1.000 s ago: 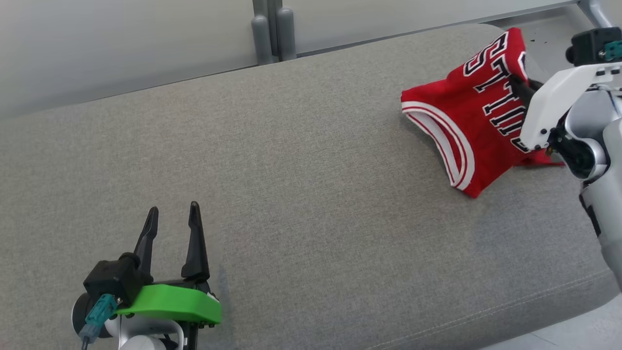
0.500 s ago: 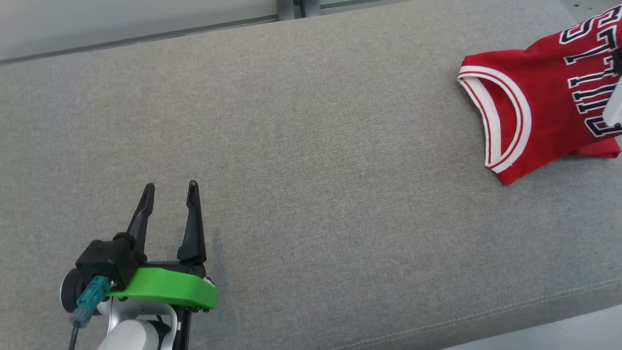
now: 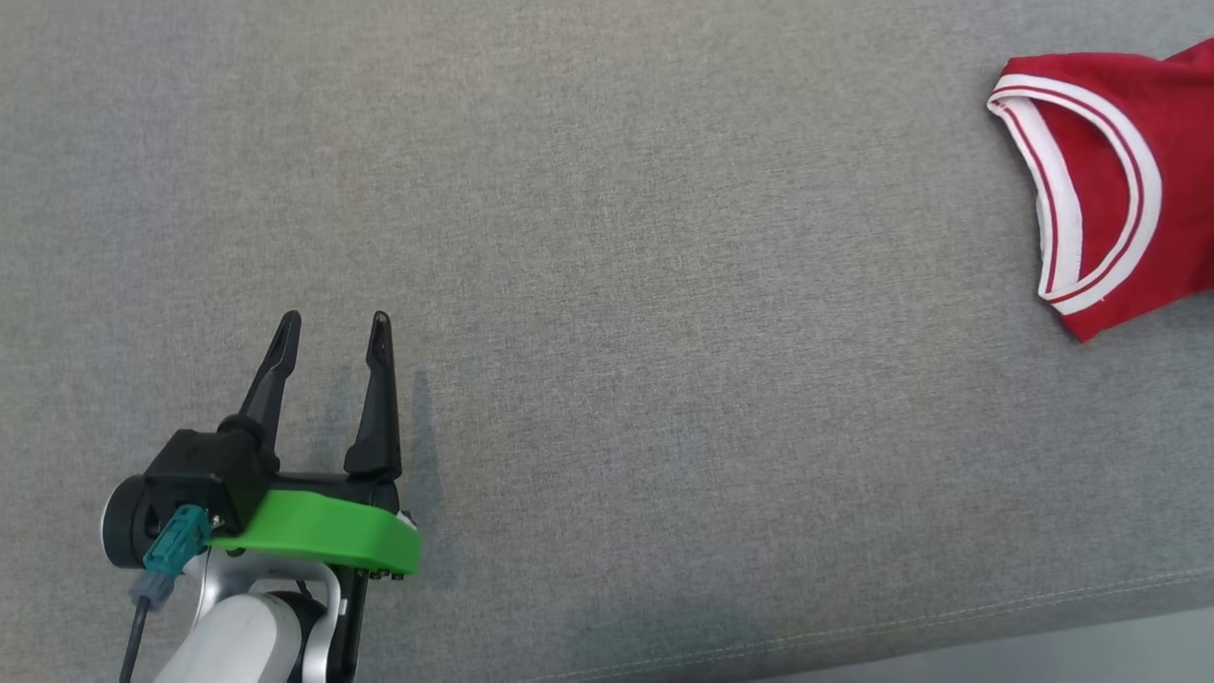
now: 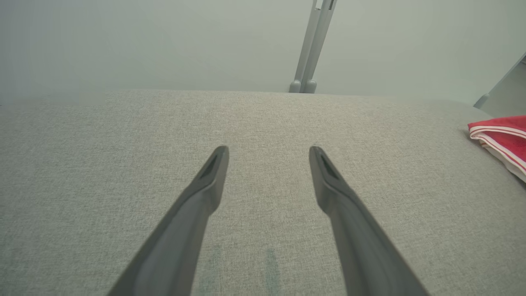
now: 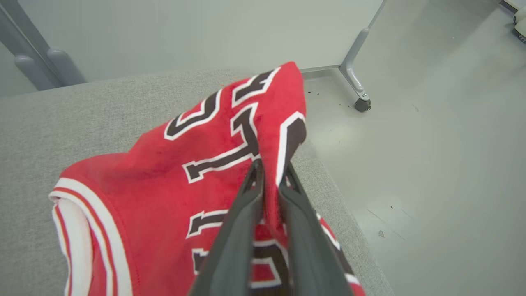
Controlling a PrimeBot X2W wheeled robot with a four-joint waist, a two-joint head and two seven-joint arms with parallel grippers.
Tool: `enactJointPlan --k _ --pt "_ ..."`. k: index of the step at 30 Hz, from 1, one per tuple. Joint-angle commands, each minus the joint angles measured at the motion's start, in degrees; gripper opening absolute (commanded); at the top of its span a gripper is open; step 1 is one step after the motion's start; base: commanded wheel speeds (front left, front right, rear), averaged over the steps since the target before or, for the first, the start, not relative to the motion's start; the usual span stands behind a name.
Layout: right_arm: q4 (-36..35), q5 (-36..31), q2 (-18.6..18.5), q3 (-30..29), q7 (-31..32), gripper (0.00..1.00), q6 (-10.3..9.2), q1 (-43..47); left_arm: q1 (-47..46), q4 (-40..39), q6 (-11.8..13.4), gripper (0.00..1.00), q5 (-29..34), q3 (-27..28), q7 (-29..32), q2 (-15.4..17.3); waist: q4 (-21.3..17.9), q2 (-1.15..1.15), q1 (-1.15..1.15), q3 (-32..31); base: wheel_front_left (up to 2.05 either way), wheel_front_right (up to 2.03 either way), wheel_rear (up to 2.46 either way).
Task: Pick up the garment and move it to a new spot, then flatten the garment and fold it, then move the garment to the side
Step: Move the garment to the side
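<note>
Nearest, the left gripper (image 3: 334,323) was seen with its fingers spread wide over bare grey cushion (image 3: 664,332), well apart from the garment (image 5: 135,164). At the cushion's right end, the right gripper (image 5: 273,164) was pressed almost together on a raised fold of the red garment, which was pinched between its two fingers while the white-trimmed opening lay on the cushion. Black block letters edged in white were printed across it, but they were creased and cut off, so no word could be read.

Red jersey (image 5: 144,176), white-striped trim, black white-edged lettering; grey cushion (image 3: 607,237).
</note>
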Motion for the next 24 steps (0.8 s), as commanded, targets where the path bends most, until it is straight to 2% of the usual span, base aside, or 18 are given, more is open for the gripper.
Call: enactJointPlan --k 1,2,3,7,13,20,24 --pt "1.5 -1.3 -0.4 -0.8 -1.6 0.38 -0.06 -0.8 -0.8 0.0 0.2 1.00 0.4 -0.1 0.2 0.6 1.2 -0.01 -0.01 2.0 0.00 0.00 0.00" --pt "2.2 -2.5 -0.7 -1.0 -2.4 0.64 -0.06 -1.1 -0.9 -0.1 0.1 1.00 0.4 -0.2 0.3 0.6 1.3 -0.01 -0.01 2.2 0.00 0.00 0.00" --pt "3.0 -3.7 -1.0 -1.2 -3.3 1.00 -0.06 -1.3 -1.0 -0.1 0.2 1.00 0.5 -0.3 0.3 0.6 1.3 -0.01 -0.01 2.4 0.00 0.00 0.00" --pt "5.7 -8.1 -2.2 -3.5 -7.4 1.00 -0.06 -2.2 -1.2 -0.5 0.4 1.00 0.8 -0.4 0.6 0.8 1.4 -0.01 -0.01 2.9 0.00 0.00 0.00" --pt "8.8 -11.9 -0.8 -6.1 -10.1 1.00 -0.07 -3.2 -1.3 -0.6 0.8 1.00 0.9 -0.5 0.9 1.1 0.5 -0.01 -0.01 2.7 0.00 0.00 0.00" --pt "9.2 -12.5 1.7 -6.4 -13.0 1.00 -0.06 -4.1 -1.7 -1.0 0.5 1.00 1.1 -0.6 0.2 1.0 -0.8 -0.01 -0.01 1.6 0.00 0.00 0.00" --pt "8.3 -11.8 3.8 -4.0 -14.4 1.00 -0.06 -4.7 -1.4 -0.6 0.2 1.00 0.6 -0.5 -0.6 0.7 -1.7 -0.01 -0.01 0.0 0.00 0.00 0.00"
